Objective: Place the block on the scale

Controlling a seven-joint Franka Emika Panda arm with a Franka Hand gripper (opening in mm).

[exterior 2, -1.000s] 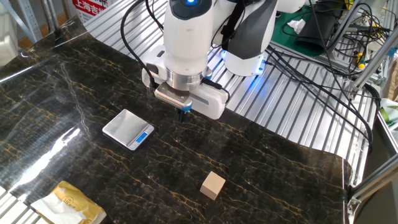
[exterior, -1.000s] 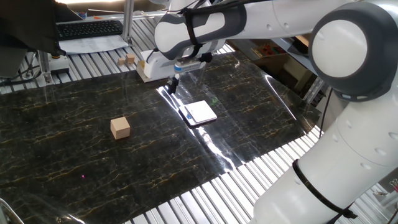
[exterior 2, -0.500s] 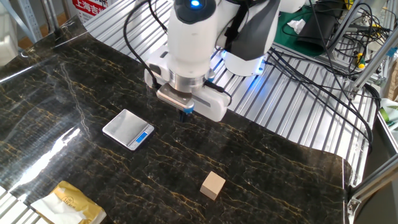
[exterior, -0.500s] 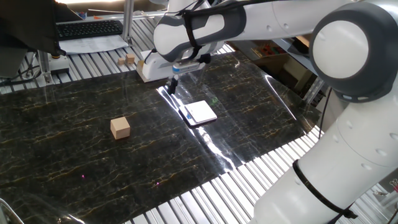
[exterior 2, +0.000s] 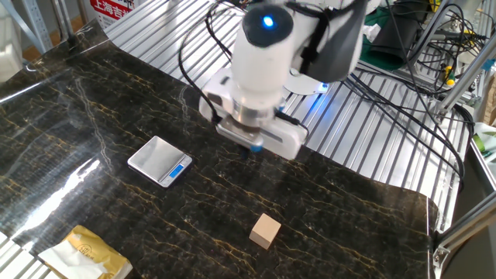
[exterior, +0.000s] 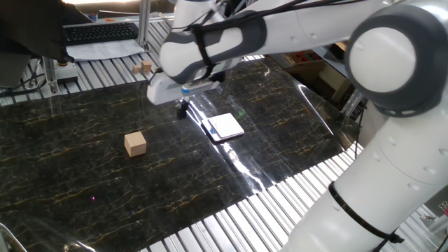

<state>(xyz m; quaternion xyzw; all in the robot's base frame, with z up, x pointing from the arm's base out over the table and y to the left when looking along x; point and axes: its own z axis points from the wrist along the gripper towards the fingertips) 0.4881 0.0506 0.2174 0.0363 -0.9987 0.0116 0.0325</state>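
Note:
The block [exterior: 135, 143] is a small light-tan wooden cube standing alone on the dark marbled mat; it also shows in the other fixed view [exterior 2: 266, 231]. The scale [exterior: 225, 127] is a thin square with a shiny plate, and its blue mark shows in the other fixed view [exterior 2: 160, 161]. My gripper [exterior: 182, 110] hangs above the mat between scale and block, touching neither. Its fingers look pressed together and hold nothing. In the other fixed view the gripper [exterior 2: 252, 149] is right of the scale and above the block.
A tan box with yellow material [exterior 2: 85, 252] lies at the mat's near corner. A tinier wooden block [exterior: 145, 67] and a keyboard [exterior: 101, 32] sit beyond the mat. Cables [exterior 2: 403, 85] run over the ribbed metal table [exterior 2: 372, 147].
My gripper has moved away from the scale's side toward the block, leftward in one fixed view and rightward in the other. Block and scale have not moved.

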